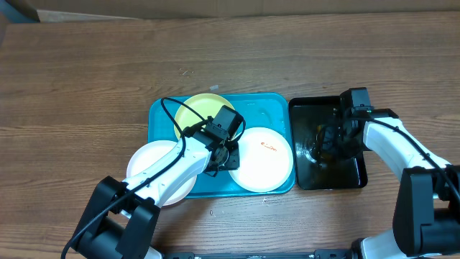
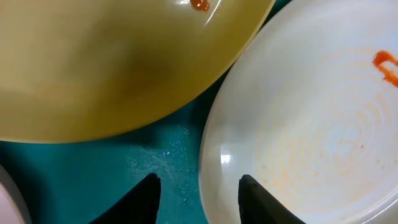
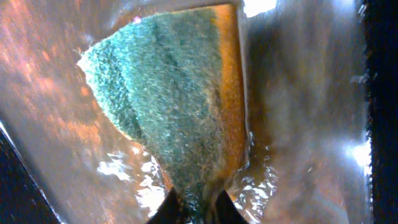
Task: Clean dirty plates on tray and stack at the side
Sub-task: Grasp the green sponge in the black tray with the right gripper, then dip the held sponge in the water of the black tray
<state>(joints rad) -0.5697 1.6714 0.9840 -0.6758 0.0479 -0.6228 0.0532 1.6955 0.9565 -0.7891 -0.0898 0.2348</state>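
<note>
Hovering low over the turquoise tray (image 1: 269, 104), the left gripper (image 2: 204, 199) had its fingers apart, clamped on nothing. The near rim of the smeared white plate (image 2: 323, 124) ran up between the two dark fingertips; whether either tip touched it could not be told. That plate lay flat in the tray's right half, with an orange-red smear (image 2: 387, 65) on its far side.

- The yellow-green plate (image 2: 93, 62) sat in the tray's back left part, ahead of the left gripper. Its edge lay just beside the white plate's, with a wedge of bare tray floor between. A small red spot was on its inner surface.
- The second white plate (image 1: 147, 165) lay at the tray's front left corner, overhanging onto the wooden table (image 1: 86, 79) and partly hidden under the left arm.
- The right gripper (image 3: 199, 208) was down in the black tray (image 1: 313, 108), to the right of the turquoise one and well apart from all the plates. Its tips were pinched tight on a corner of a green-and-yellow sponge (image 3: 168, 93). The sponge rested in shallow water (image 3: 124, 171).
</note>
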